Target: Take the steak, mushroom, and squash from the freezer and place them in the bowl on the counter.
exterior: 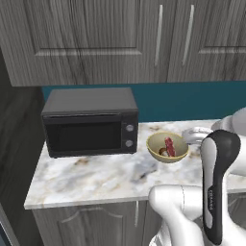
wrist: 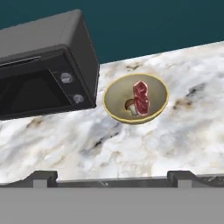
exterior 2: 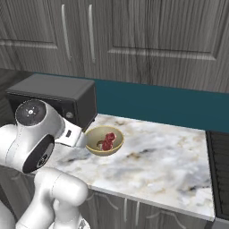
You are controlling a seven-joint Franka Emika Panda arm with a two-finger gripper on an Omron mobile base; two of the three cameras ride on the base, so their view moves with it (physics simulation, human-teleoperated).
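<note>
Hovering with jaws spread wide and empty, your gripper [wrist: 112,177] is facing the bowl [wrist: 158,106] beside the microwave [wrist: 43,83]; steak [wrist: 141,97] and mushroom [wrist: 130,105] are lying inside, squash outstanding.

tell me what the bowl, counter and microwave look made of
Bowl: probably glazed ceramic, smooth yellowish-tan with a brighter rim. Counter: polished stone, likely marble, white-grey veining with brown flecks. Microwave: dark matte metal or plastic casing, with a darker glass-like door.
</note>
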